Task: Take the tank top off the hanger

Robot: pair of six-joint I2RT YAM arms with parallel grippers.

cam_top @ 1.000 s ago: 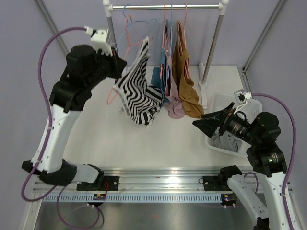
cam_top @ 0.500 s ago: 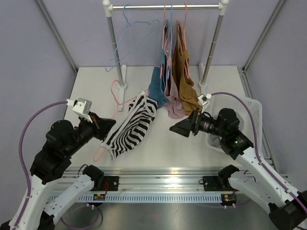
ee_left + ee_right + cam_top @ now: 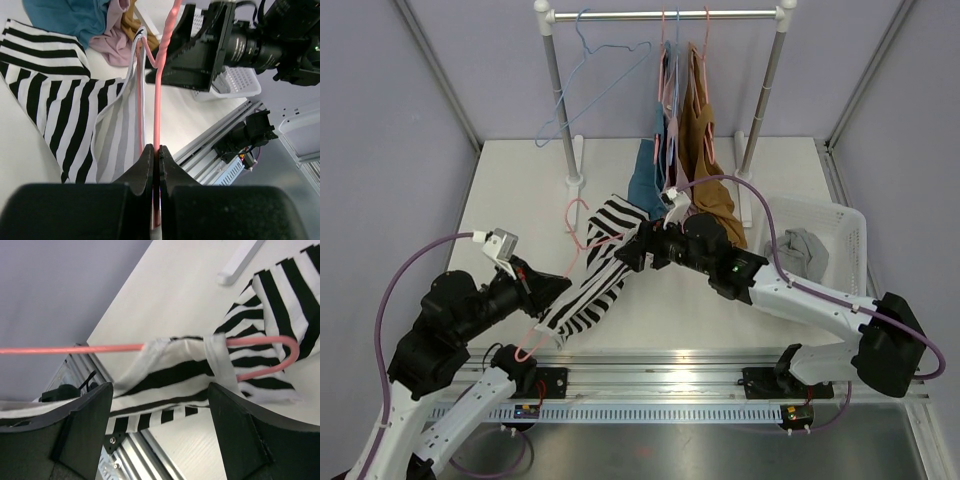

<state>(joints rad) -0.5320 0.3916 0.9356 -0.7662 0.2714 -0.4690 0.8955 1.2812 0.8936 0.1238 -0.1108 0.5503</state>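
Note:
The black-and-white striped tank top [image 3: 598,275] hangs on a pink hanger [image 3: 156,95], low over the table and slanting from the middle toward the near left. My left gripper [image 3: 552,288] is shut on the hanger's thin rod [image 3: 156,150] partway along one arm. My right gripper [image 3: 625,252] is at the top's upper end. In the right wrist view it [image 3: 160,390] is open, with its fingers [image 3: 80,425] on either side of the striped fabric [image 3: 165,372]. The pink hanger [image 3: 75,348] runs across just beyond the fingers.
A clothes rack's rail [image 3: 670,15] crosses the back, with an empty blue hanger [image 3: 590,90] and blue, pink and brown garments [image 3: 695,170] on it. At the right stands a white basket [image 3: 850,225] holding a grey garment [image 3: 800,255].
My left arm pulled the hanger and striped top off the rack, down toward the near left. My right arm swung from the basket to the top, its jaws narrowing slightly.

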